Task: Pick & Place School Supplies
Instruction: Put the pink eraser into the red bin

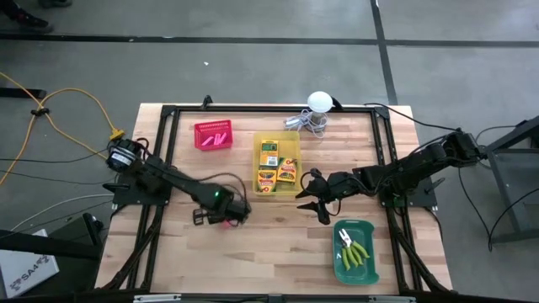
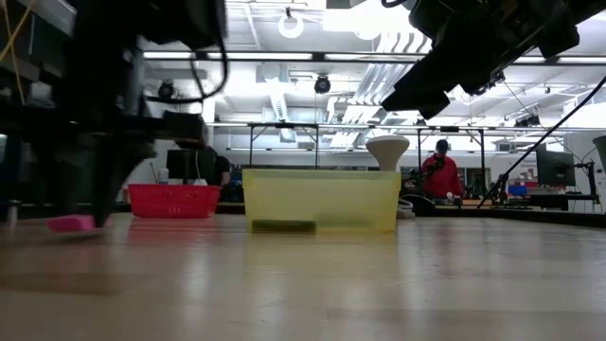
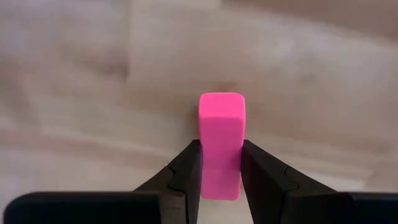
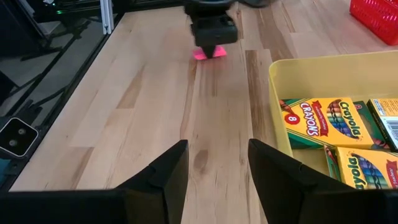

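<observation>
A pink eraser (image 3: 221, 124) hangs just above the wooden table (image 1: 278, 244) at the near left, with my left gripper (image 1: 226, 217) shut on it and pointing down. The low view shows the eraser (image 2: 71, 224) level under the dark fingers; the right wrist view shows the eraser (image 4: 208, 54) too. A red bin (image 1: 213, 135) at the far left holds more pink erasers. Crayon boxes (image 4: 323, 118) lie in the yellow bin (image 1: 277, 164). Two tools with yellow-green handles (image 1: 355, 251) lie in the green bin (image 1: 370, 268). My right gripper (image 1: 308, 196) hovers open beside the yellow bin's near right corner. My left gripper pinches the eraser's two long sides (image 3: 219, 163) between its two fingers (image 3: 186, 171), toward one end of the block. The fingers come from above, pointing down, and lie across it. The eraser sits level, its other end (image 3: 221, 102) sticking out past the fingertips, a little above the table.
A white lamp (image 1: 319, 102) with a coiled cord stands at the far edge. A black frame rail (image 1: 269, 108) runs around the table. Bare wood lies between the bins along the near edge. People show in the room behind the table.
</observation>
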Controlling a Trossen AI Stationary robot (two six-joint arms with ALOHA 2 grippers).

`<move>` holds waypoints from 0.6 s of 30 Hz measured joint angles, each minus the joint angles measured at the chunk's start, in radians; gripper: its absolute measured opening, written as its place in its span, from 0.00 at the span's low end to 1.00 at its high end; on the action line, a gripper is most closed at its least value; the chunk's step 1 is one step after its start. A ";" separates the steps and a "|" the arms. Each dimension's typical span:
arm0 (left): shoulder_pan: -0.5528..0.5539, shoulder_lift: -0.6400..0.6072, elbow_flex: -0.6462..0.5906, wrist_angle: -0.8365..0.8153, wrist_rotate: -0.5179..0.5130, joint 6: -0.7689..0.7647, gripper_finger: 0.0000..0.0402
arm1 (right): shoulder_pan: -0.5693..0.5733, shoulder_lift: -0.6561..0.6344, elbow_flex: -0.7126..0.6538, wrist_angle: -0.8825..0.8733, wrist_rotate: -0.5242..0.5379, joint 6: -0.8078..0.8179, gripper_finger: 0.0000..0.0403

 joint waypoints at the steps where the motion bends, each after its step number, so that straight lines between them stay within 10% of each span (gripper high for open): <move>1: 0.024 0.000 0.000 0.000 0.000 0.038 0.23 | 0.000 0.000 0.000 -0.002 0.000 0.000 0.39; 18: 0.419 -0.019 0.001 -0.007 0.099 0.586 0.23 | 0.000 0.000 0.000 -0.005 0.000 0.000 0.39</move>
